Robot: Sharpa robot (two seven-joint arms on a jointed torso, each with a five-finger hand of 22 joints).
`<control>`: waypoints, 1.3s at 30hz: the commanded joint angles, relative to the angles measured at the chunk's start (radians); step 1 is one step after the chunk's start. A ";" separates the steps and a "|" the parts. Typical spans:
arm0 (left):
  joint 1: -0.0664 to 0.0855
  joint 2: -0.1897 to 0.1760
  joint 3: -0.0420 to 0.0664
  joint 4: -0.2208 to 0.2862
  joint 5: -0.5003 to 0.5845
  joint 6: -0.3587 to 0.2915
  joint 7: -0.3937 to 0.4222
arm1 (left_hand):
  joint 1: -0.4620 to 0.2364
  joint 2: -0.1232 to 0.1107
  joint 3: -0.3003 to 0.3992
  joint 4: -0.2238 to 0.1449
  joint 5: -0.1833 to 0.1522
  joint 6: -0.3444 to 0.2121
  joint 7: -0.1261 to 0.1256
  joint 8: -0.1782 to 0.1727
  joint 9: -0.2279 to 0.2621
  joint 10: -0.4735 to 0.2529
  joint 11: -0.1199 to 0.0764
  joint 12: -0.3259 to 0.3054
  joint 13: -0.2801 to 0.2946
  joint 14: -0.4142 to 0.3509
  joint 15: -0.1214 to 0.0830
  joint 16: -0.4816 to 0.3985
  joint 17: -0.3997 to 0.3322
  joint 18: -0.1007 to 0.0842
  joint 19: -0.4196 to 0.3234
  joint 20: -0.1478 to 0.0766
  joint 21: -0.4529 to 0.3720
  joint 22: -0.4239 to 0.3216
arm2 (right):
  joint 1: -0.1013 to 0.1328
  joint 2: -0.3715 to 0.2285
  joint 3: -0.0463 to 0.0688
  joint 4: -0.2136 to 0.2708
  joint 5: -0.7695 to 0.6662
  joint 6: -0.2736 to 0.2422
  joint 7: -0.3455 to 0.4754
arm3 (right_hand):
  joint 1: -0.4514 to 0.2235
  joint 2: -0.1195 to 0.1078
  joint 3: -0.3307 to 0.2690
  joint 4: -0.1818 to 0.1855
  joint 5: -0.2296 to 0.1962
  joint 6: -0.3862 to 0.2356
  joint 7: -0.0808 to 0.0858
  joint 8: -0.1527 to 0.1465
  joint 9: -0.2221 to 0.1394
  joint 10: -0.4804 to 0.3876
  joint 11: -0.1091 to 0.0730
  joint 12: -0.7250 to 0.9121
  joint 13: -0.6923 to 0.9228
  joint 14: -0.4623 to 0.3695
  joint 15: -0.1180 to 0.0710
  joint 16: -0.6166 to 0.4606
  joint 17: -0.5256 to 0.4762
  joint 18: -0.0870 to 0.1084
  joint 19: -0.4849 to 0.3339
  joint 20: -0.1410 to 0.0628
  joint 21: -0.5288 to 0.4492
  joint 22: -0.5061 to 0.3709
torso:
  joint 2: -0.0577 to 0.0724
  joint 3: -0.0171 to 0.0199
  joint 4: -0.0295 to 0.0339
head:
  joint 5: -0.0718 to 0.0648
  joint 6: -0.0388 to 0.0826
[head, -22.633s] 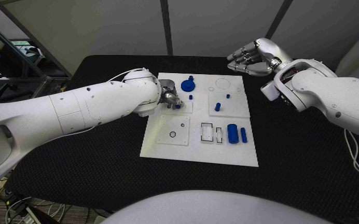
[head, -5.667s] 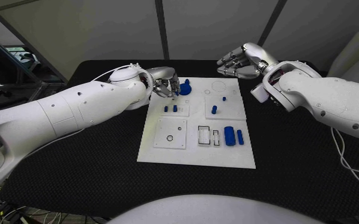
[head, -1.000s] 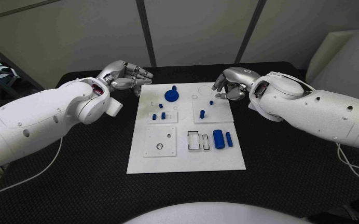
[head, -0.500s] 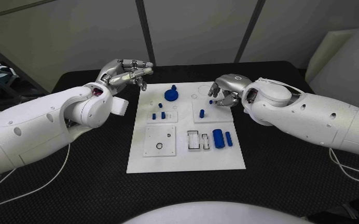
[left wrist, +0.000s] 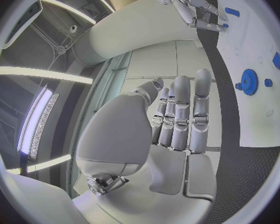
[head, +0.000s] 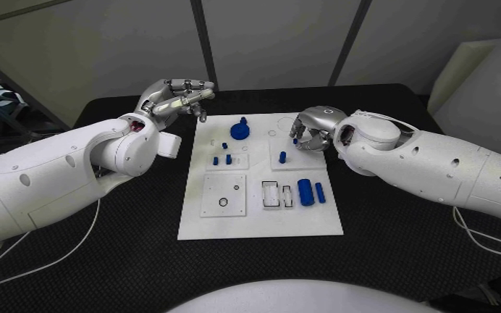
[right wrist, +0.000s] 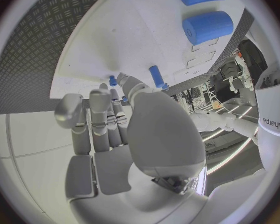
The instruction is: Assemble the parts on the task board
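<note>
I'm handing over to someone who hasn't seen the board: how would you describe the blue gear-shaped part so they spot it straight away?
Start at the white task board in the middle of the black table. Look to its far edge, on the side of the left hand. There sits the gear: a round, flat, toothed disc with a separate small blue part beside its rim, far wider than the slim blue pegs just in front of it.

Black table with a diamond-textured surface, grey panelled wall behind it

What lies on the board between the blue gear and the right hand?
In the head view, only bare white board with a faint circle lies between the gear and the right hand.
</note>
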 commanded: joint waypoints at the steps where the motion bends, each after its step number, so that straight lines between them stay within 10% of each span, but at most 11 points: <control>1: 0.001 0.001 0.001 0.003 0.015 -0.005 0.023 | -0.003 0.008 -0.002 -0.003 -0.004 0.003 0.001 0.005 -0.001 -0.001 -0.001 0.005 0.001 -0.008 -0.002 -0.006 -0.001 0.037 -0.006 0.002 -0.007 -0.001 | 0.000 0.005 0.000 -0.006 -0.011 0.026 -0.005 | 0.010 0.007 0.014 -0.001 -0.010 0.010 -0.004 0.004 0.002 0.011 -0.005 0.008 0.000 0.036 0.004 0.035 0.034 -0.017 0.017 -0.001 0.022 0.027 | 0.000 0.0002 -0.0007 | 0.000 -0.001; 21: 0.001 0.007 0.001 -0.001 0.015 0.002 0.017 | -0.005 0.008 -0.005 -0.004 -0.004 -0.004 0.004 0.004 -0.004 -0.011 0.002 0.011 0.002 -0.014 0.000 -0.009 -0.006 0.036 -0.009 0.003 -0.014 -0.006 | -0.013 0.024 0.000 -0.025 -0.013 0.045 -0.018 | -0.003 0.035 0.075 -0.008 -0.030 0.058 -0.014 0.013 0.006 0.064 -0.018 0.014 0.004 0.040 -0.003 0.184 0.168 -0.040 0.071 -0.005 0.125 0.154 | 0.000 0.0005 -0.0010 | 0.004 -0.007; 39: 0.001 0.008 0.001 -0.007 0.015 0.003 0.014 | -0.005 0.009 -0.005 -0.004 -0.004 -0.003 0.005 0.004 -0.004 -0.011 0.002 0.012 0.003 -0.015 0.000 -0.009 -0.007 0.036 -0.010 0.003 -0.014 -0.007 | -0.015 0.006 0.001 0.010 -0.053 -0.072 -0.039 | 0.028 0.069 0.126 -0.058 -0.051 0.101 -0.024 0.027 0.015 0.113 -0.031 0.015 0.011 0.035 -0.013 0.225 0.192 -0.052 0.103 -0.015 0.175 0.218 | -0.001 0.0006 -0.0020 | 0.002 -0.005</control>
